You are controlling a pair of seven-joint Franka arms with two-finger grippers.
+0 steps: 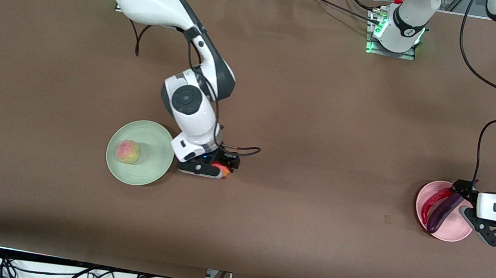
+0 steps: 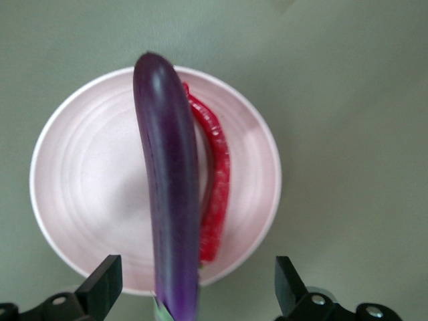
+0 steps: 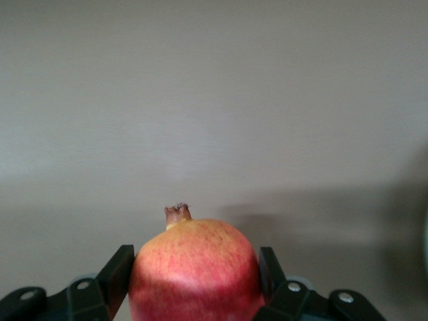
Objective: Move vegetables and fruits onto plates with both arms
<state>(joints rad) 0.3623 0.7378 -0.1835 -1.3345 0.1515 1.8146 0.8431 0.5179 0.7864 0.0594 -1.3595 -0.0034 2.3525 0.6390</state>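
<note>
The brown table (image 1: 309, 118) lies bare between the two arms, giving wide room to pass through the middle. Toward the right arm's end, the right gripper (image 1: 217, 169) sits low just beside the green plate (image 1: 157, 143), its fingers (image 3: 120, 274) pressed on both sides of the red-orange fruit (image 3: 195, 271); the peach (image 1: 128, 151) takes up part of that plate. The pink plate (image 2: 80, 180) is crowded by the eggplant (image 2: 170, 200) and chili (image 2: 215, 187) lying side by side, with the left gripper (image 1: 473, 212), spread wide, over its edge
</note>
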